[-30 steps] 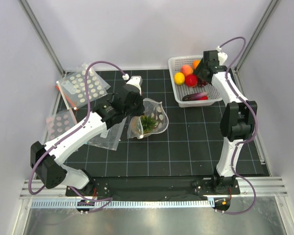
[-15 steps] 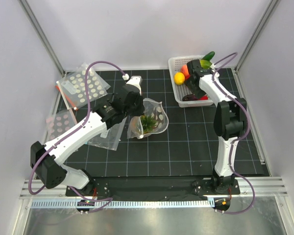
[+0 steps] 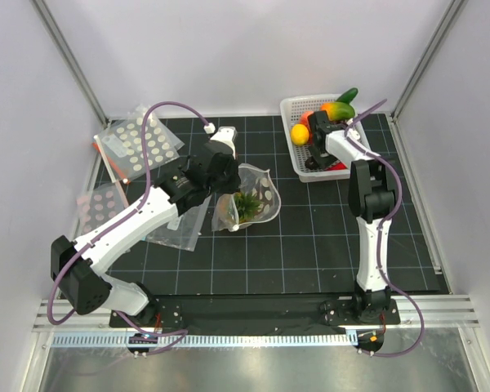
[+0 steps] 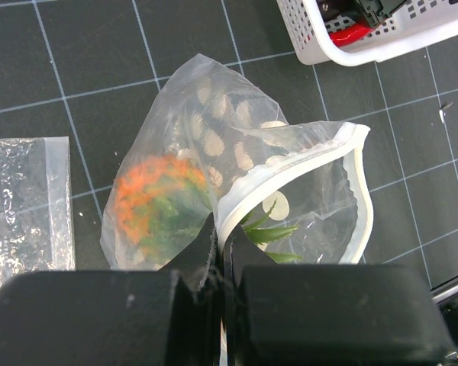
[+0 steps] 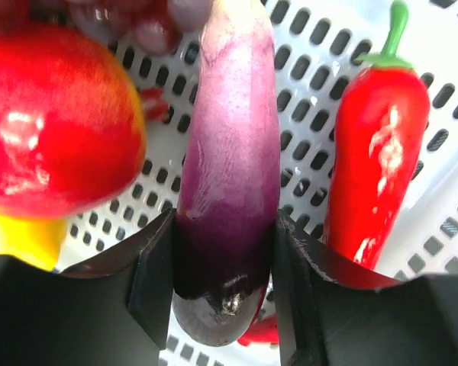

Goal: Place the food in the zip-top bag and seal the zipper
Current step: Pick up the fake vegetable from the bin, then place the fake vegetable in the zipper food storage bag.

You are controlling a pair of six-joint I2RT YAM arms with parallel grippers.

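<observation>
The zip-top bag [image 4: 290,164], clear with white dots, lies mid-table with its mouth held open. My left gripper [image 4: 221,248] is shut on the zipper [image 4: 290,164] edge at the mouth. An orange pineapple [image 4: 149,198] with a green crown sits inside the bag [image 3: 257,196]. In the white basket [image 3: 290,106] my right gripper [image 5: 224,255] is shut on the purple eggplant [image 5: 229,145], one jaw pressed on each side. A red chili pepper [image 5: 374,152] lies right of it and a round red fruit [image 5: 53,122] to the left. From above the right gripper [image 3: 320,157] hides the eggplant.
Two more dotted bags [image 3: 139,143] [image 3: 102,208] and a plain clear bag [image 3: 175,224] lie at the left. The basket also holds a lemon [image 3: 299,131], a mango [image 3: 337,109] and dark grapes [image 5: 153,23]. Metal posts stand at the far corners.
The right arm swung left and down into the basket, and its jaws closed round the eggplant. The left arm and the bag have not moved.
</observation>
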